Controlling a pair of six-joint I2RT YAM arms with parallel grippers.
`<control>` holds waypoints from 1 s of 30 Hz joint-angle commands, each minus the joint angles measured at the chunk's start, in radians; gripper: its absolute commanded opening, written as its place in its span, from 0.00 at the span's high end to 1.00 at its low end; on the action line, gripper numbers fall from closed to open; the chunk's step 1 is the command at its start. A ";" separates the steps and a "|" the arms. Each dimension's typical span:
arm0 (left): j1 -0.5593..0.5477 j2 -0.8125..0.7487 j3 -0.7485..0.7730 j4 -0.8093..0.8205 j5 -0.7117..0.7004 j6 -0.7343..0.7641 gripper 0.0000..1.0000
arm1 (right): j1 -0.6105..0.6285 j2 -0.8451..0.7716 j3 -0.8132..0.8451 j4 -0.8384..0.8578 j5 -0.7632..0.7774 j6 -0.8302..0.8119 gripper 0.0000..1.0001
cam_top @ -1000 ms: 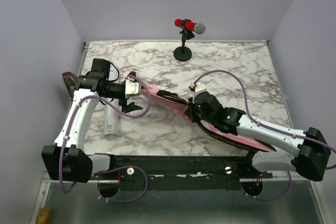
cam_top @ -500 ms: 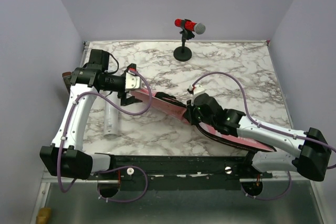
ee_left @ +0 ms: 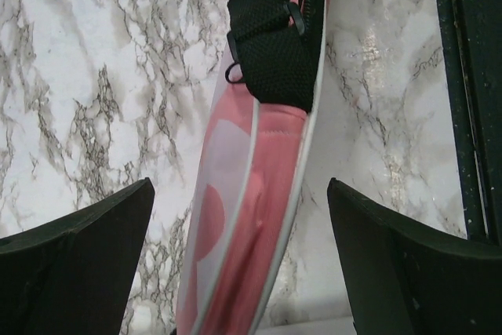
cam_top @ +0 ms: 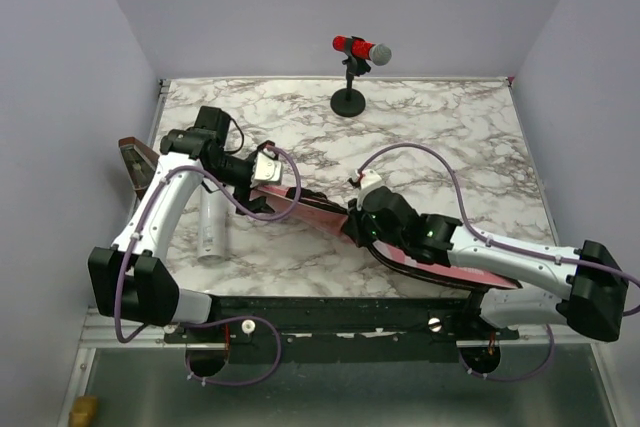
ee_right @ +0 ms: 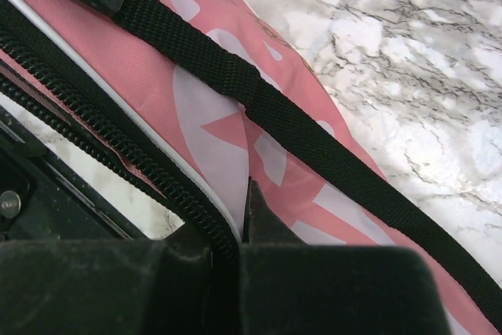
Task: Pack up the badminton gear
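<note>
Marble counter (cam_top: 450, 137), scanning left to right. Far left edge: brown box (cam_top: 133, 159). Just right of it, the white tube (cam_top: 209, 230) lies beside the left arm, apart from the pink bag (cam_top: 318, 213).

Next, left tool (ee_left: 239, 264): wide open, pointing down over the bag's left end. Its fingers (ee_left: 78, 256) straddle that end, one each side, with a gap to the fabric in the wrist view.

The bag is tilted, its zipper edge held up off the counter, running diagonally from the left tool down toward the right arm's base. Much of its right half is hidden under that arm. The black strap (ee_right: 259, 107) runs along the top of the bag, and its mesh pad shows in the left wrist view.

Right tool (ee_right: 245, 213): closed, pinching the bag's edge right at the black zipper (ee_right: 118, 154), about mid-bag. The zipper looks parted there; can't see inside.

Mic (cam_top: 360, 49), red on a black stand, stands at the back, well apart from the rest.
</note>
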 commanded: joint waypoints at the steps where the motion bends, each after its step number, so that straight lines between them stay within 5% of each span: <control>1: -0.032 0.011 0.001 -0.049 -0.022 0.075 0.01 | 0.033 0.026 -0.017 0.066 -0.012 0.059 0.99; 6: -0.043 -0.090 -0.149 0.031 -0.065 0.123 0.23 | 0.038 0.038 -0.003 0.068 -0.032 0.065 0.89; 8: -0.045 -0.146 -0.229 0.116 -0.081 0.117 0.54 | 0.038 0.041 0.012 0.066 -0.038 0.056 0.87; 9: -0.043 -0.170 -0.263 0.162 -0.086 0.101 0.98 | 0.038 0.040 0.021 0.068 -0.040 0.054 0.86; 21: -0.048 -0.248 -0.344 0.286 -0.101 0.040 1.00 | 0.038 0.020 0.147 0.098 -0.107 0.057 0.61; 30: -0.068 -0.294 -0.415 0.423 -0.189 0.011 1.00 | 0.038 0.032 0.170 0.195 -0.241 0.079 0.57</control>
